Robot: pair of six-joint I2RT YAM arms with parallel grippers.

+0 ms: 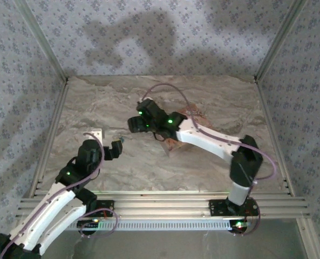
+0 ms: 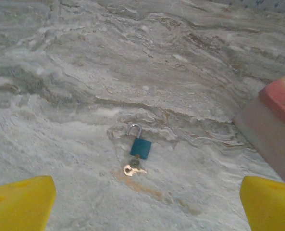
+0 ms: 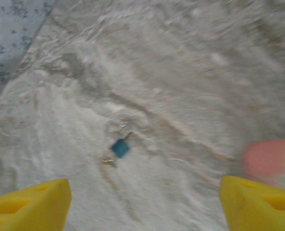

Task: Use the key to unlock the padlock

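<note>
Padlock (image 2: 140, 147) with a teal body and a silver shackle lies flat on the marble-patterned table (image 2: 60, 72), near the middle of the left wrist view, shackle toward 12 o'clock. The brass-coloured key (image 2: 132, 169) lies at the body's 6 o'clock end, touching it; whether it sits in the keyhole cannot be told. Neither is held. In the blurred right wrist view the padlock (image 3: 120, 147) is a small teal square left of centre, the key (image 3: 108, 161) a faint speck at its 7 o'clock.

A pink-topped block (image 2: 272, 125) stands on the table at 3 o'clock from the padlock, well apart from it.

The left gripper (image 2: 144, 197) is spread wide, its yellow fingers (image 2: 19, 202) at the bottom corners of its own view and the padlock beyond them at 12 o'clock. The right gripper (image 3: 144, 197) is also spread, fingers (image 3: 260, 202) wide apart and gripping nothing, above the table. Seen from the top camera, the right gripper (image 1: 135, 124) hangs at 2 o'clock from the left gripper (image 1: 115, 148), near it.
</note>
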